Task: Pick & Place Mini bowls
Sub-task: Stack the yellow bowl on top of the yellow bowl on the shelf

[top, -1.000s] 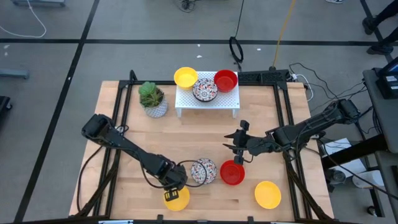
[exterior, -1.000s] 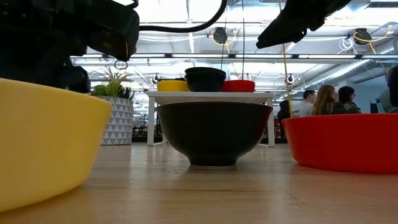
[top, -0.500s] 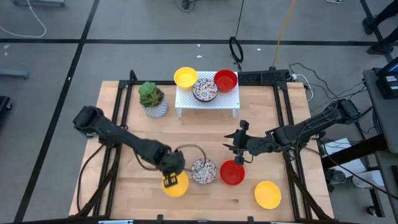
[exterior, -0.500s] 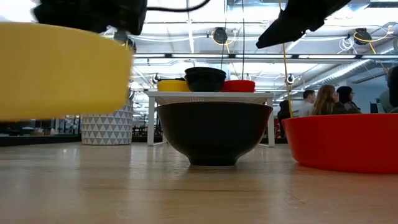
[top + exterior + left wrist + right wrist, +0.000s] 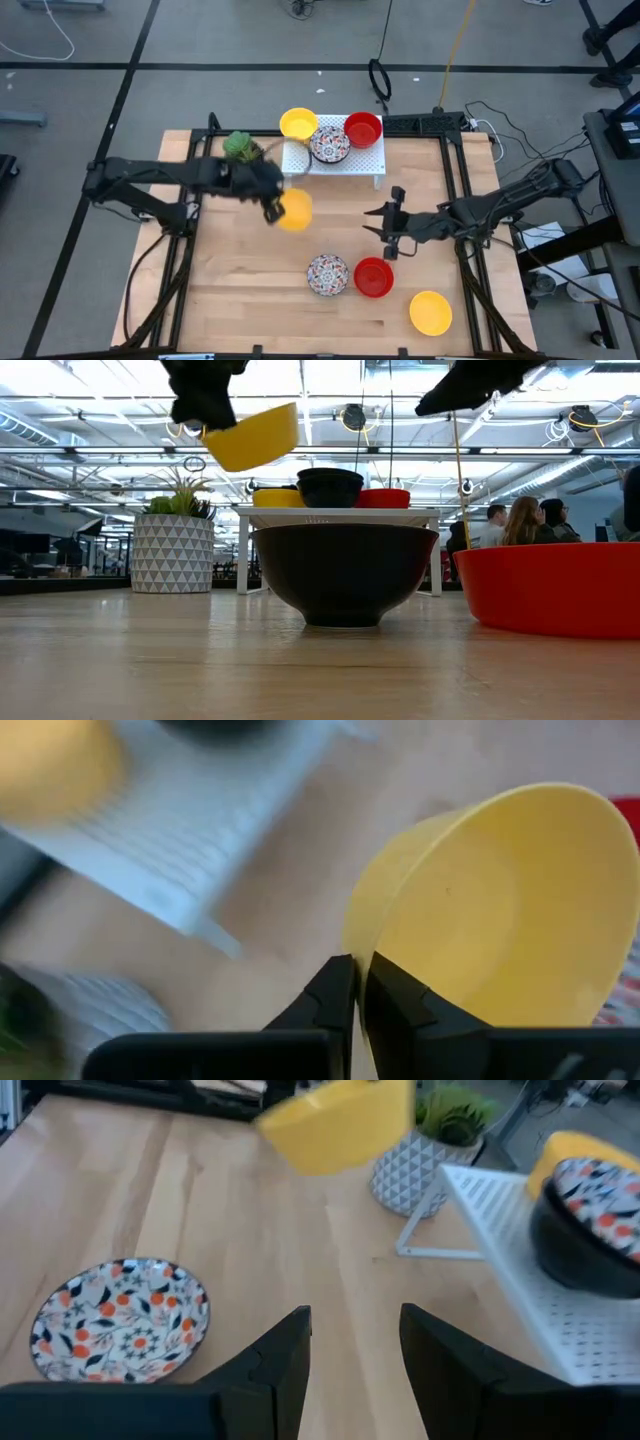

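Seen from above, a wooden table [image 5: 240, 290] carries a white rack [image 5: 335, 163] at its far edge and a potted plant [image 5: 240, 150] beside the rack. The left gripper [image 5: 270, 208] hangs in the air just in front of the rack, its fingers [image 5: 335, 995] pressed together on the rim of a yellow bowl [image 5: 295, 211]. The bowl is lifted clear of the table and tilted; in the low view it floats above the height of the rack top.

Four bowls sit on the rack: a yellow one [image 5: 298, 124] at its left end, two patterned ones stacked in the middle, and a red one [image 5: 363, 129] to the right.

Three more bowls rest on the near part of the table: a patterned bowl [image 5: 327, 274], a red bowl [image 5: 373, 277] touching or just beside it, and another yellow bowl [image 5: 431, 312] farther right, near the front edge.

The right gripper [image 5: 390, 232] hovers over the table's middle right, above and behind the red bowl, its fingers spread and holding nothing.

People sit in the room far behind the table.
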